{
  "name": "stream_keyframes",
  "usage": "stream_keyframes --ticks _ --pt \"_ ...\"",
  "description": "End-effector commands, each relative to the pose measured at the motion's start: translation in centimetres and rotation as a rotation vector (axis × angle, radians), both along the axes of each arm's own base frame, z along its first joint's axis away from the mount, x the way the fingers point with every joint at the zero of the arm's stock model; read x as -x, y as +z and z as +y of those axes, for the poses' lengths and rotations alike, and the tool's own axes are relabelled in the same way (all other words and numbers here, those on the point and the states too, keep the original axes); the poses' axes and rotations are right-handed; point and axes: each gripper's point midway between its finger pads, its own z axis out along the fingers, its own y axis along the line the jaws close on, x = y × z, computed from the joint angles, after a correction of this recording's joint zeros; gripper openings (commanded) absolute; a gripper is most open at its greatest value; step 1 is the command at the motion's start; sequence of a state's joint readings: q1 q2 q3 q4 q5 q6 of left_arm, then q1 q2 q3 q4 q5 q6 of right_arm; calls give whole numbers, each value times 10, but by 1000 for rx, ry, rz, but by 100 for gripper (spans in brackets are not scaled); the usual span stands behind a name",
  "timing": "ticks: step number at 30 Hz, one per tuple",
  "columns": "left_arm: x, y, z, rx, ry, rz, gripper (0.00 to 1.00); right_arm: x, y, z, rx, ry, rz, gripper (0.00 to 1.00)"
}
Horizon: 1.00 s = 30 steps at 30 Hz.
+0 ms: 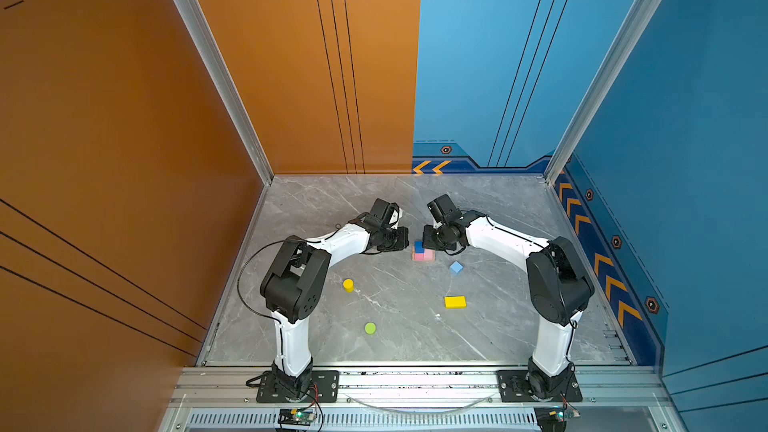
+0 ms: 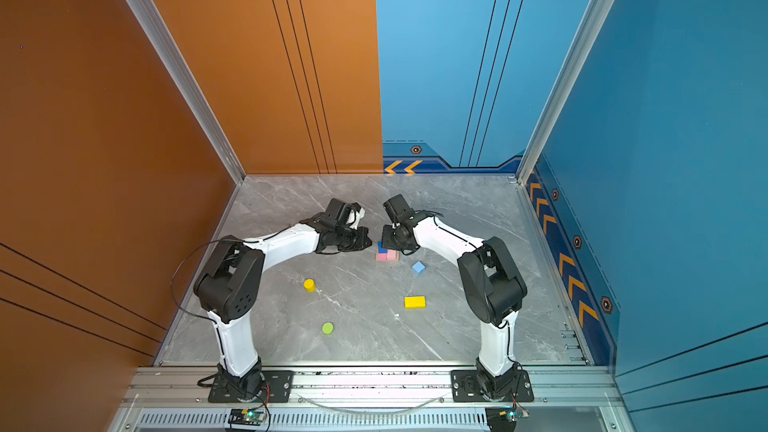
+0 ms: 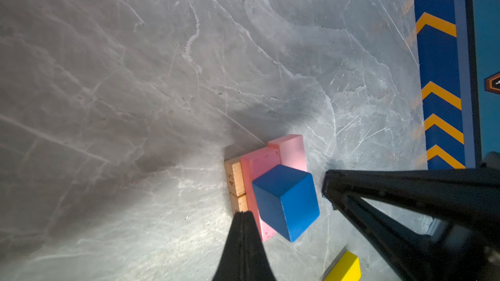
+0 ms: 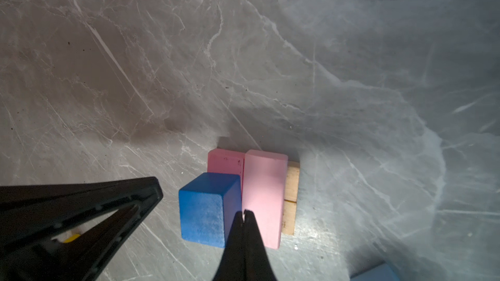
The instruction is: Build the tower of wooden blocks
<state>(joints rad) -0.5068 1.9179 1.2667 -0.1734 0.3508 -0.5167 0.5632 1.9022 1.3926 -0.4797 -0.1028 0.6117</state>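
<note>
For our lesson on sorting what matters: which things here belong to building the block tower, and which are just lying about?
Belong to the job:
tan planks, pink bars, dark-blue cube, light-blue cube, yellow brick, yellow cylinder, lime-green cylinder

Not part of it, rig fittings only:
circuit board, aluminium rail

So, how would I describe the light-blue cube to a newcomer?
On the grey marble table, find the pink bars near its middle. Just right of them, nearer the front, the light-blue cube sits alone; the dark-blue cube is darker and rests on those bars.
</note>
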Motion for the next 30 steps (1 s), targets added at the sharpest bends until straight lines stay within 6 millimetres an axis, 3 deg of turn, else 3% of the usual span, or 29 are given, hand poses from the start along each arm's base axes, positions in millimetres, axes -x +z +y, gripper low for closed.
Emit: stream_keyframes --ticks 1,30 --pt "-1 2 -10 23 -27 9 0 3 -8 4 -7 -9 16 0" --pt "4 0 -20 32 -54 20 0 10 -15 5 8 -7 36 0"
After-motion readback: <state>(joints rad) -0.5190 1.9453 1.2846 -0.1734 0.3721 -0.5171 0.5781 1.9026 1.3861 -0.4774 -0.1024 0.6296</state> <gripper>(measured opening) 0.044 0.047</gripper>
